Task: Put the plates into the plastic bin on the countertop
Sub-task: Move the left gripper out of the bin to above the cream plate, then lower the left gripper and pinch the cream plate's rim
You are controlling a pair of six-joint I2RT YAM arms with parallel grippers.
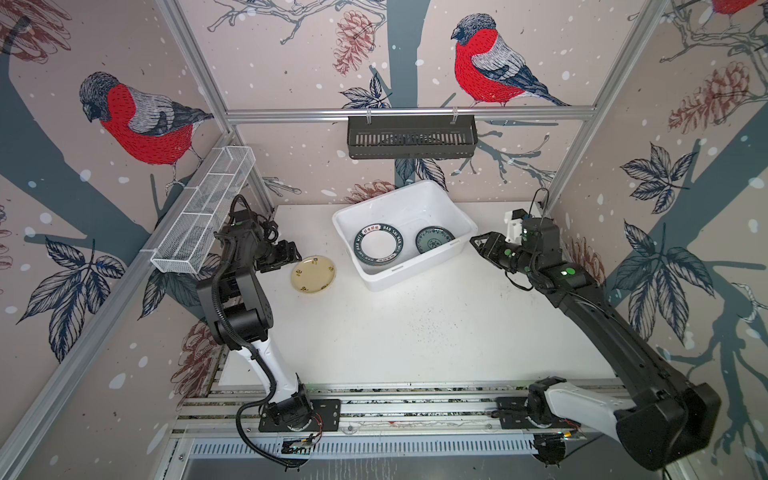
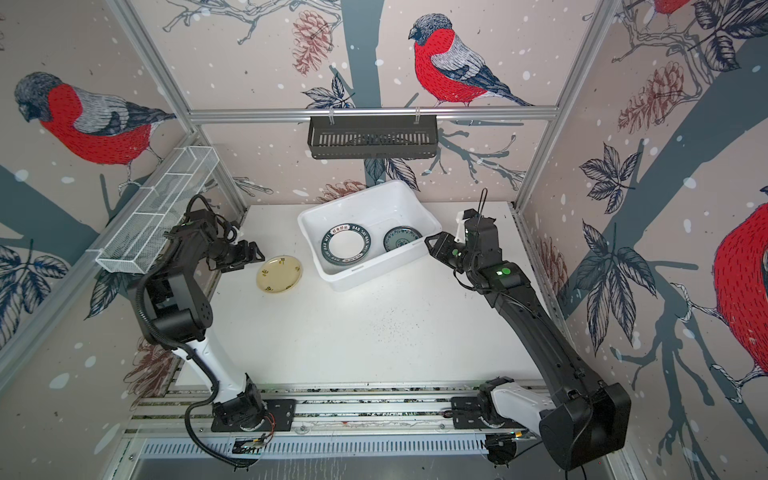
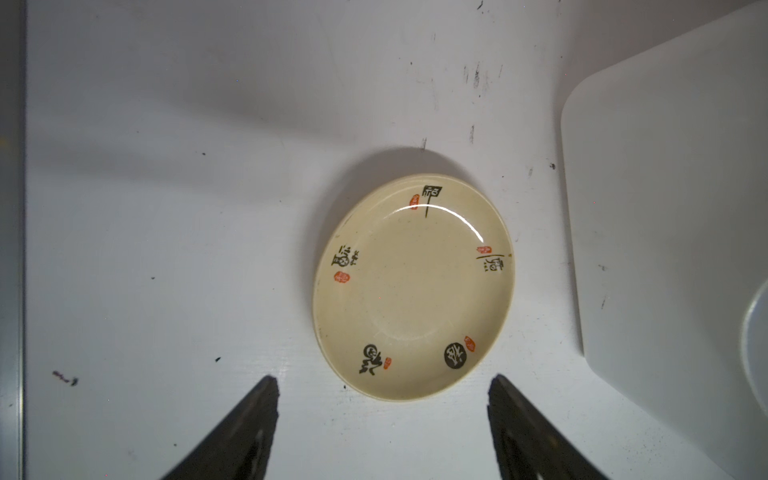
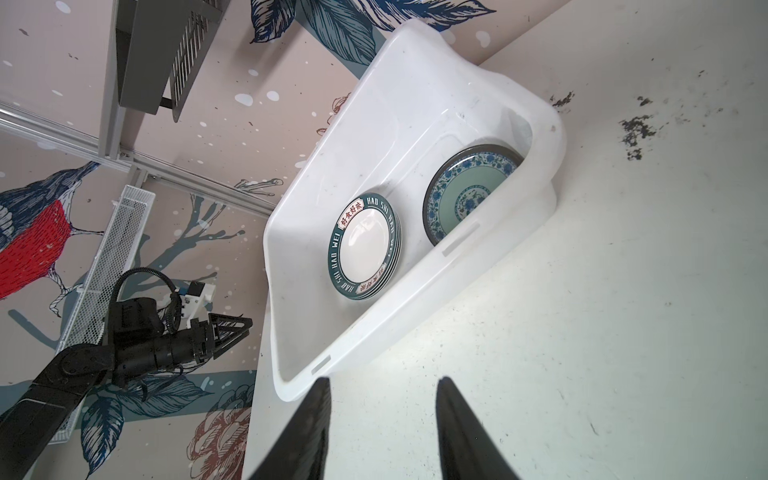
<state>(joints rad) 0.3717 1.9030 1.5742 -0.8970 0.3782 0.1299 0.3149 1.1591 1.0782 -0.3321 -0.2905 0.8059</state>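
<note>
The yellow plate (image 1: 313, 274) lies flat on the countertop (image 1: 415, 332) at the bin's (image 1: 405, 272) eight o'clock, so the left gripper (image 1: 293, 252), jaws spread empty at its ten o'clock, should pinch that rim and lift it well over the wall, while the right gripper (image 1: 476, 241) hangs half-spread, empty.

The walls carry a pale pink wallpaper (image 1: 291, 62) printed with red-breasted bullfinches (image 1: 482, 66), brown pine cones (image 1: 353, 41), dark blue leaves (image 1: 70, 303) and white snow spots. Aluminium rails (image 1: 291, 115) frame the walls. A black slotted basket (image 1: 411, 139) hangs on the back rail, and a white wire-mesh basket (image 1: 203, 212) hangs on the left side rail. The light is even.
</note>
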